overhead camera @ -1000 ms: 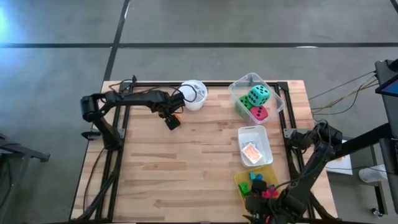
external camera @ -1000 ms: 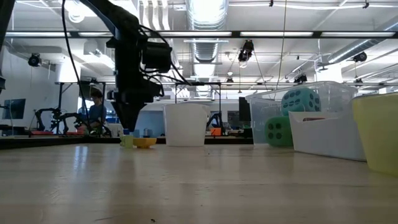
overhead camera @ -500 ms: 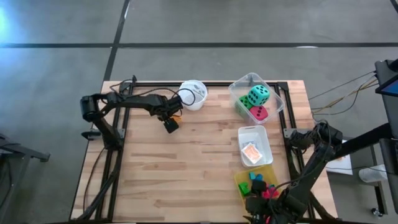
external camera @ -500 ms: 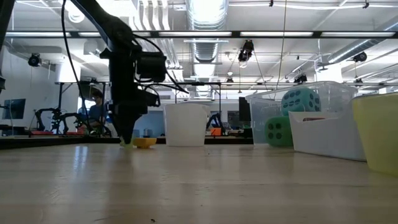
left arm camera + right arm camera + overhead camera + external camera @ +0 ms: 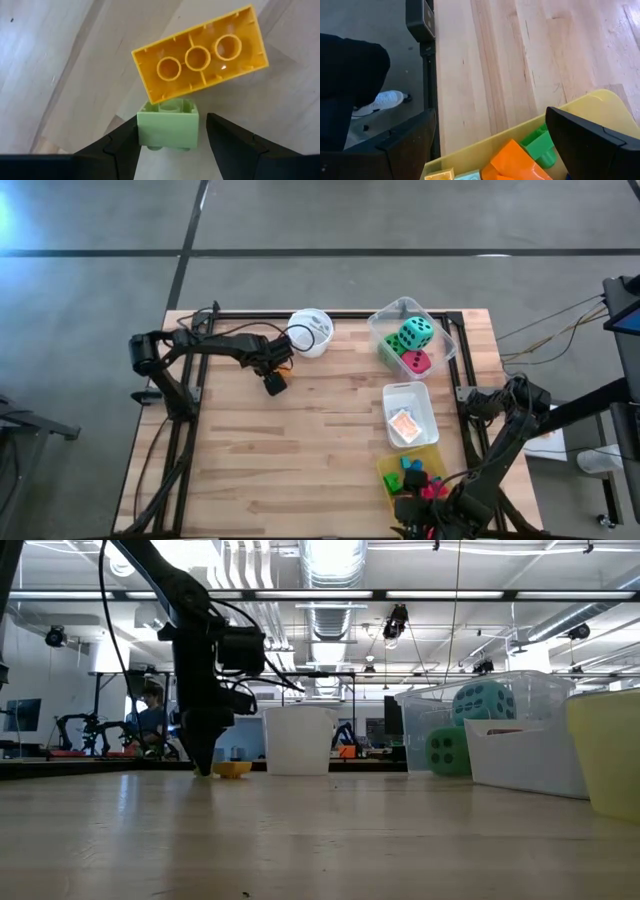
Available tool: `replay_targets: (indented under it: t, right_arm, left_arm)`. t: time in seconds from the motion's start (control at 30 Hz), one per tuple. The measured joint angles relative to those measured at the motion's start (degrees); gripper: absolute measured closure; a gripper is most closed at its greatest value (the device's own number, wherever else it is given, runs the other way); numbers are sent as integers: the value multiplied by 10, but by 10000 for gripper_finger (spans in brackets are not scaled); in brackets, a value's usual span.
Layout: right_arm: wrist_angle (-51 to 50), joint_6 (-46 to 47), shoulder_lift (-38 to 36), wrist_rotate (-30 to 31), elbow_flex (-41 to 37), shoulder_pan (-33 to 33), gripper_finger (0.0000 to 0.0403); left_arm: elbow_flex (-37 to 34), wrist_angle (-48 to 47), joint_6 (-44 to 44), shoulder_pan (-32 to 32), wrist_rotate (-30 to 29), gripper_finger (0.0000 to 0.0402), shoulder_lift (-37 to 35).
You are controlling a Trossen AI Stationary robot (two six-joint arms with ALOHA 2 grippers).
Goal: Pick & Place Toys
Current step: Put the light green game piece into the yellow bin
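On the left of the wooden table (image 5: 300, 440), the left gripper (image 5: 273, 383) was down at the surface just in front of the white round cup (image 5: 311, 332). Its wrist camera showed a pale green block (image 5: 168, 124) sitting between the fingers (image 5: 117, 145); one finger appeared to touch its side while a narrow gap remained at the other, so the claw looked poised around the block, not yet clenched on it. A yellow block (image 5: 200, 55), lying studs-down with its hollow underside showing, touched the green one's far edge. Both looked like hard, light, smooth plastic: stiff enough to take a firm squeeze, but slick, so the flat opposite side walls were the place to grip, squarely, lest the piece twist out. Closing could also nudge the yellow neighbour.

Toward the right, a clear bin (image 5: 412, 340) held the green die (image 5: 390, 350), teal die (image 5: 417, 332) and red-pink die (image 5: 416, 362); nearer the front a white bin (image 5: 410, 412) held a small orange-patterned card pack (image 5: 404, 425). At the front right the yellow bin (image 5: 386, 468) contained mixed blocks, with the right gripper (image 5: 490, 145) resting just above it, fingers spread wide and grasping nothing
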Motion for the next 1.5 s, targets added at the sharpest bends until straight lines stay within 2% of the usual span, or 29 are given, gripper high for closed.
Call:
replay_targets:
  t: [0.1,0.27,0.57,0.7,0.87,1.07,1.23,1.33,1.4,1.5]
  right_arm:
    - [1,0,0,0,0,0,34]
    - [2,0,0,0,0,0,34]
    - [2,0,0,1,0,0,34]
    - [2,-10,0,5,0,0,34]
    - [22,-70,0,74,0,-4,34]
    - [55,-135,0,145,0,-14,34]
    - [87,-158,6,156,0,-34,34]
    - [143,-245,20,199,-1,-46,34]
    - [188,-315,31,233,2,-50,34]
    - [229,-410,45,292,17,-50,34]
  left_arm:
    - [0,8,11,0,4,203,0]
    - [0,27,12,0,36,263,0]
    - [1,31,-11,0,113,265,-1]
    - [1,28,-54,-1,181,265,-1]
    - [1,25,-90,-17,252,265,-12]
    - [1,42,-132,-74,245,265,-77]
    - [1,139,-215,-168,233,265,-128]
    - [2,218,-249,-242,198,265,-142]
    - [7,250,-268,-294,160,265,-146]
    - [19,293,-278,-354,132,265,-150]
